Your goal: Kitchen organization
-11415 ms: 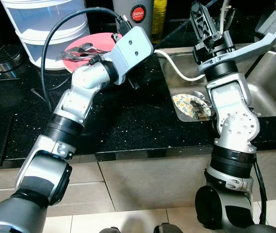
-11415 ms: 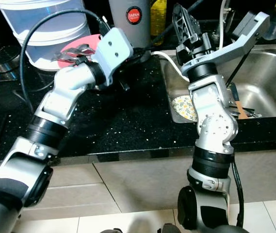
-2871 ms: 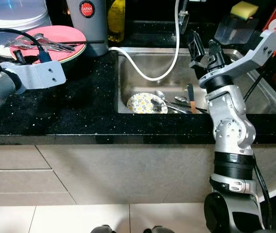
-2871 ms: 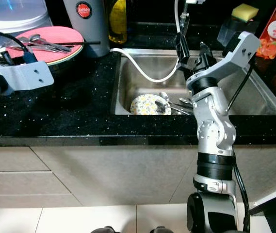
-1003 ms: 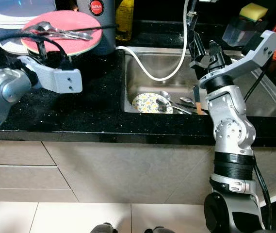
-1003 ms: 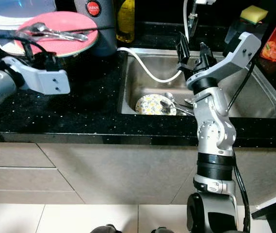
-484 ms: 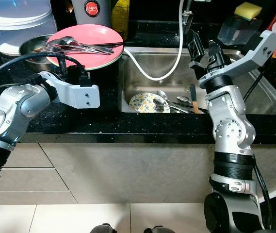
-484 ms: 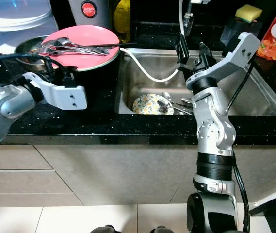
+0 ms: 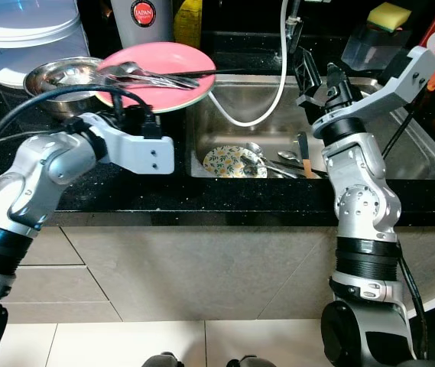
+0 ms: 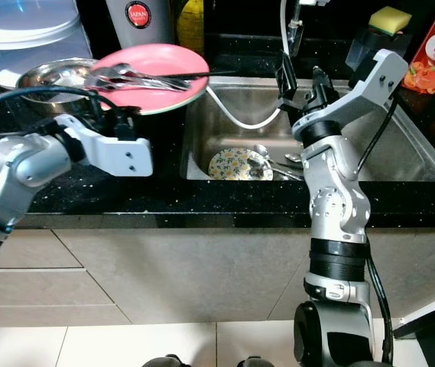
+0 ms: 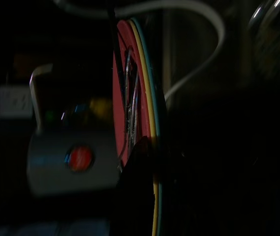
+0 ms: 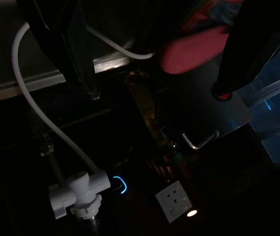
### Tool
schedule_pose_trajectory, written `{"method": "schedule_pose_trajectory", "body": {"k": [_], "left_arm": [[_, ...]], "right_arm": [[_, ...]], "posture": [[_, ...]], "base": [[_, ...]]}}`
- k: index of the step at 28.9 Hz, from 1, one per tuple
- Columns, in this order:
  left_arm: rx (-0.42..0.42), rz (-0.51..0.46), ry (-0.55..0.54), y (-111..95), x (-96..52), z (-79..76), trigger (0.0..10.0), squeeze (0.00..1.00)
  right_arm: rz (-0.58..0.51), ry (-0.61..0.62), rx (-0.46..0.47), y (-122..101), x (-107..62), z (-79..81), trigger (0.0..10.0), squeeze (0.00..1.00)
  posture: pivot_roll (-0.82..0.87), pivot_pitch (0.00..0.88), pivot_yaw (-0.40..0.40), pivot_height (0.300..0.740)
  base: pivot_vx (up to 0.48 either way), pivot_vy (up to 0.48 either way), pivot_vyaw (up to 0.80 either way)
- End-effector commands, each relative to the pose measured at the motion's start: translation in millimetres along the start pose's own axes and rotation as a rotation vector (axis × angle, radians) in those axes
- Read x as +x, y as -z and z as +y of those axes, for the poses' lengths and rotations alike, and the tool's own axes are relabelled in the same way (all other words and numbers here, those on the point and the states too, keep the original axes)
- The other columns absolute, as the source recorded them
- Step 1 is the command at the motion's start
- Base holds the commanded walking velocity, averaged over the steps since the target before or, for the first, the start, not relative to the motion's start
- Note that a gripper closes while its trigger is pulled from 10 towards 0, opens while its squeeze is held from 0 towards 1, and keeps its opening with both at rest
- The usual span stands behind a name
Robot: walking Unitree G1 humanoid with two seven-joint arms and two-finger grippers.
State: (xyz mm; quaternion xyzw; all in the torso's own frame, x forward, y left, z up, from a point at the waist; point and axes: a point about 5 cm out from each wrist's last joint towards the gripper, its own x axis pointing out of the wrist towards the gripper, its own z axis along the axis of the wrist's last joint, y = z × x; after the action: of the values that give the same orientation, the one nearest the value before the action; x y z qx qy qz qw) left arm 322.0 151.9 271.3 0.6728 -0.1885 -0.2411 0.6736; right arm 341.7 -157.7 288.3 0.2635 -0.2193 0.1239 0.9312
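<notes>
A pink plate (image 9: 158, 65) with several spoons and forks (image 9: 137, 74) lying on it hangs over the counter's edge beside the sink (image 9: 370, 88). My left gripper (image 9: 135, 116) is shut on the plate's near rim. In the left wrist view the plate (image 11: 140, 98) stands edge-on, with a dark finger (image 11: 135, 196) against it. My right gripper (image 9: 319, 76) is held open above the sink, with nothing between its fingers (image 12: 68, 46). A floral plate (image 9: 227, 160) and loose cutlery (image 9: 282, 159) lie in the sink.
A steel bowl (image 9: 59, 76) sits on the black counter (image 9: 225, 195) left of the pink plate. Behind stand a clear tub (image 9: 26, 30), a grey jug (image 9: 145, 14) and a yellow bottle (image 9: 190, 19). A white hose (image 9: 236, 118) loops into the sink. A sponge (image 9: 389, 14) is back right.
My left arm has carried the pink plate rightward toward the sink, uncovering the steel bowl. The right gripper has stayed where it was, open.
</notes>
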Motion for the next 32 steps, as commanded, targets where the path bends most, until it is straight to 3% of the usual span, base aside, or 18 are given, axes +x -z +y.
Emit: {"method": "schedule_pose_trajectory", "body": {"k": [1, 9, 15, 19, 23, 26, 30, 32], "left_arm": [[0.007, -0.082, -0.044, -19, 4.1, 8.7, 10.0, 0.0], [-0.024, -0.108, -0.03, -29, 3.9, 0.3, 10.0, 0.0], [-0.068, -0.058, -0.013, -26, -1.4, -11.9, 10.0, 0.0], [-0.125, 0.013, 0.008, -20, -9.7, -33.6, 10.0, 0.0], [-0.139, 0.056, 0.009, -16, -13.5, -38.7, 10.0, 0.0], [-0.139, 0.166, 0.004, 0, -22.1, -41.3, 10.0, 0.0], [-0.153, 0.189, 0.045, 4, -28.4, -47.0, 10.0, 0.0], [-0.193, 0.155, 0.108, -3, -30.8, -55.7, 10.0, 0.0]], "right_arm": [[-0.003, -0.001, 0.002, 0, 0.7, 1.2, 10.0, 0.0], [-0.005, 0.005, 0.003, 0, -0.2, 0.1, 10.0, 0.0], [0.001, 0.002, 0.006, 2, 0.5, -0.1, 10.0, 0.0], [0.007, -0.014, 0.017, 5, 3.6, 2.4, 10.0, 0.0], [0.011, -0.018, 0.018, 6, 4.2, 2.9, 10.0, 0.0], [0.014, -0.021, 0.02, 7, 4.9, 3.1, 10.0, 0.0], [0.017, -0.024, 0.023, 8, 5.5, 3.6, 10.0, 0.0], [0.018, -0.026, 0.024, 8, 6.0, 3.8, 10.0, 0.0]], "posture": [[0.1, 0.049, -0.043, 0.74], [0.1, 0.049, -0.042, 0.74], [0.11, 0.047, -0.051, 0.74], [0.13, 0.045, -0.064, 0.74], [0.13, 0.043, -0.067, 0.74], [0.14, 0.043, -0.069, 0.74], [0.15, 0.042, -0.071, 0.74], [0.15, 0.041, -0.07, 0.74]], "base": [[0.0, 0.0, 0.0], [0.0, 0.0, 0.0], [0.0, 0.0, 0.0], [0.0, 0.0, 0.0], [0.0, 0.0, 0.0], [0.0, 0.0, 0.0], [0.0, 0.0, 0.0], [0.0, 0.0, 0.0]]}}
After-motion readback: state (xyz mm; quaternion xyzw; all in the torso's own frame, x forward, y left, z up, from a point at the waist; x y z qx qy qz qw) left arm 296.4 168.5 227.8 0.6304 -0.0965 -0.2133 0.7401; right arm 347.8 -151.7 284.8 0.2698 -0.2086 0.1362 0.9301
